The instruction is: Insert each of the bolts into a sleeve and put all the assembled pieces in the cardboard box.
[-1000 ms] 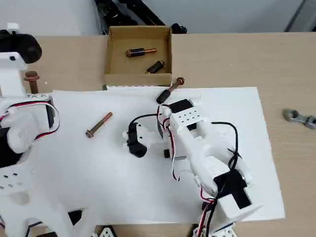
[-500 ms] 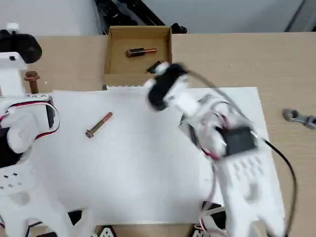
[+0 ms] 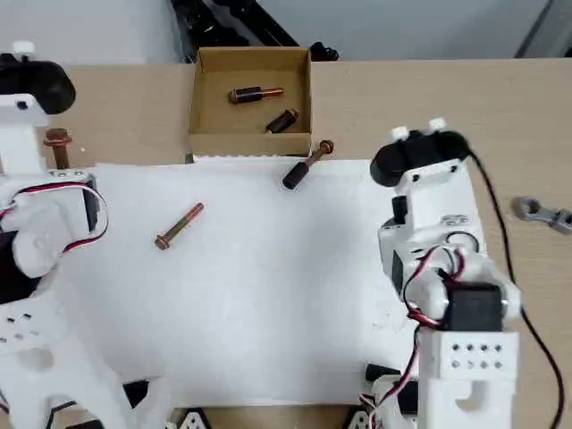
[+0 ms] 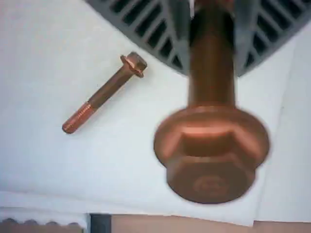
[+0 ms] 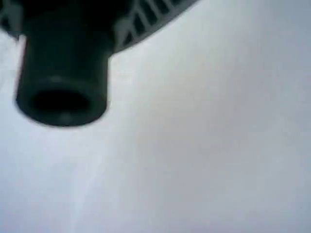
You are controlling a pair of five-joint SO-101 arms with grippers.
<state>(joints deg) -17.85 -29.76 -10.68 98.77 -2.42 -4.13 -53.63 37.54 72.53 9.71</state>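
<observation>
clamping a bolt head-out, the left fingers fill the left wrist view, a loose bolt beyond them; right fingers pinch a sleeve; cardboard box holds two assembled pieces.

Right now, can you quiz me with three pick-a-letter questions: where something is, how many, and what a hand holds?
1. Where does the loose bolt lie? A) on the floor B) on the white sheet C) on bare wood
2. How many pieces lie in the cardboard box? A) one B) four C) two
3. What does the left hand hold? A) a copper bolt B) a sleeve C) nothing
Answers: 1 B, it rests on the sheet. 2 C, two show inside. 3 A, the bolt hangs in its grip.
</observation>
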